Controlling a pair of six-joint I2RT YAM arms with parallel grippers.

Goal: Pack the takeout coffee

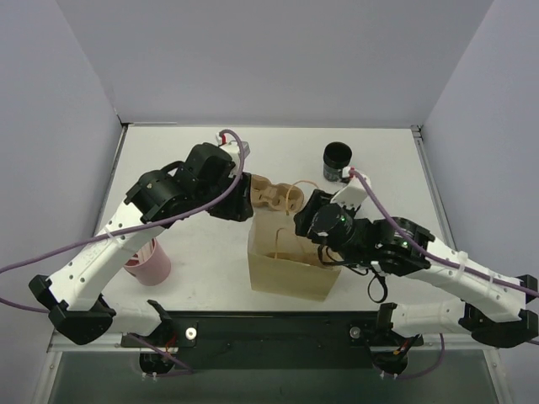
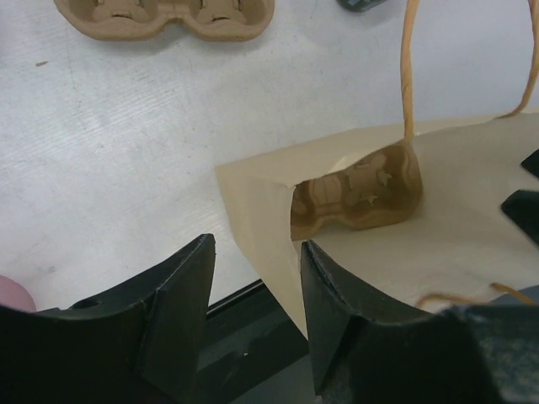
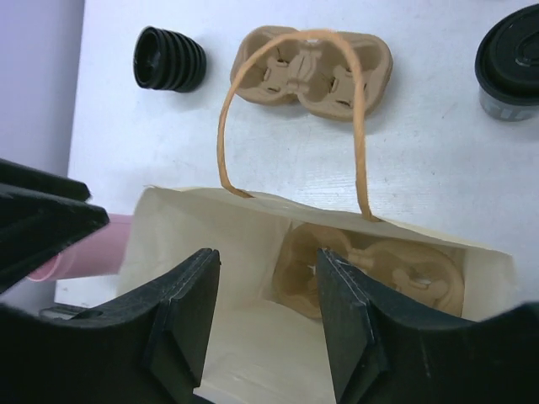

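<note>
Pink cup (image 1: 150, 263): near left, apart from the work; we judge it spare.
Left gripper (image 2: 257, 246): fingers apart, astride the paper bag (image 2: 438, 227) at its corner edge, likely to keep the mouth wide. We cannot tell whether a pad touches paper.
Right gripper (image 3: 268, 254): fingers spread, empty, hovering over the bag's mouth.
Carrier in bag (image 3: 370, 273): at the bottom, wells up to receive a cup, with its near end hidden by the wall.
Second carrier (image 3: 316, 71): on the table just behind the bag.
Ribbed black stack (image 3: 168, 59): on its side; from above, the left arm hides it.
Takeout coffee (image 1: 338, 162): lidded and upright at far right, well apart from the bag, not yet packed.
</note>
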